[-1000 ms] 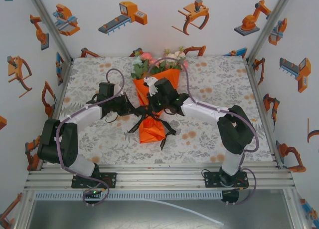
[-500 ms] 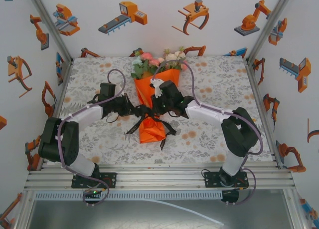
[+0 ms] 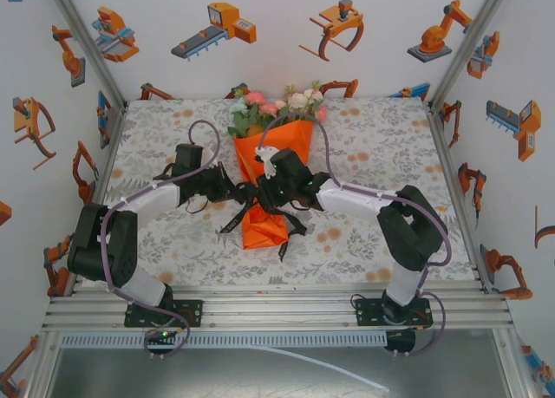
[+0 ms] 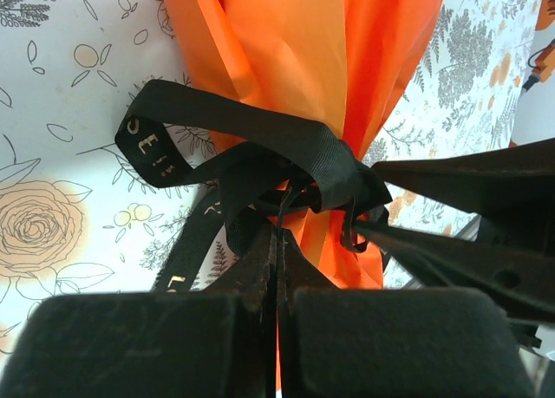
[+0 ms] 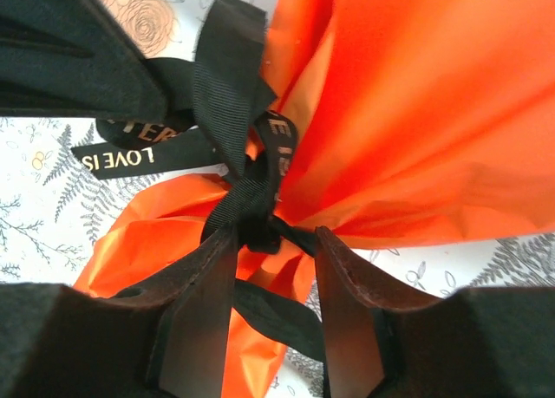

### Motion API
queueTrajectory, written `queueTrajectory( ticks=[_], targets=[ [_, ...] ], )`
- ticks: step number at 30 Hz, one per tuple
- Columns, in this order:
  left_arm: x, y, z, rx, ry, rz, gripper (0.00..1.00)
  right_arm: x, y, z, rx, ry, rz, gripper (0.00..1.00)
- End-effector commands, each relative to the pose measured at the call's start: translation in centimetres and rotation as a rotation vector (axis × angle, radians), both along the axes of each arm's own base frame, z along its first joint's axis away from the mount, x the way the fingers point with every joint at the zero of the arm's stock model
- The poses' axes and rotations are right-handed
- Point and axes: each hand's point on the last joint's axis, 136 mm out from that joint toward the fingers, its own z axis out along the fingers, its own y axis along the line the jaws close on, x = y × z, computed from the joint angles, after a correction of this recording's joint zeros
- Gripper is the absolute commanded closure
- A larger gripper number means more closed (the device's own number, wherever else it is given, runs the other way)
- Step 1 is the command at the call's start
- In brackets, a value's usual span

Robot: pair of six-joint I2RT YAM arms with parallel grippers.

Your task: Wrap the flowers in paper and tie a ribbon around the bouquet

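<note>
Ribbon (image 4: pixel 286 142) is knotted round the waist of the orange paper (image 5: pixel 416 112). The bouquet (image 3: pixel 290 138) lies on the counter (image 3: pixel 373 138), blooms pointing away from the arm bases. Left claw (image 4: pixel 277 229) is clamped tight, looks to be pinching a ribbon strand at its tips, knot just beyond. Right claw (image 5: pixel 273 242) is partly spread, gripping nothing, knot between its fingers. To cinch well, keep your left pinch firm, take a free tail beside the right claw, and pull both outward level without tearing the paper.
</note>
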Motion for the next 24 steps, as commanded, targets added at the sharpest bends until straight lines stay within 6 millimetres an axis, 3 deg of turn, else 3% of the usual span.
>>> queueTrajectory(
  ticks=[1, 5, 10, 12, 15, 20, 24],
  targets=[
    [0.7, -0.7, 0.9, -0.025, -0.024, -0.013, 1.0, -0.3, 1.6, 0.5, -0.011, -0.047, 0.039, 0.53],
    [0.7, -0.9, 0.9, -0.03, -0.023, -0.018, 1.0, -0.9, 1.8, 1.4, -0.005, -0.07, 0.051, 0.43],
    [0.7, -0.9, 0.9, -0.03, -0.024, -0.02, 1.0, 0.4, 0.2, 4.7, 0.038, -0.121, -0.003, 0.41],
    [0.7, -0.9, 0.9, -0.031, -0.024, -0.019, 1.0, 1.2, -0.4, 5.2, 0.044, -0.124, -0.029, 0.42],
    [0.6, -1.0, 0.9, -0.031, -0.023, -0.019, 1.0, 2.2, -0.9, 4.9, 0.039, -0.115, -0.051, 0.47],
    [0.6, -1.0, 0.9, -0.03, -0.024, -0.02, 1.0, 2.8, -0.5, 3.9, 0.02, -0.109, -0.045, 0.66],
    [0.6, -0.9, 0.9, -0.029, -0.023, -0.019, 1.0, 2.5, 0.3, 3.3, 0.025, -0.075, -0.007, 0.6]
  ],
)
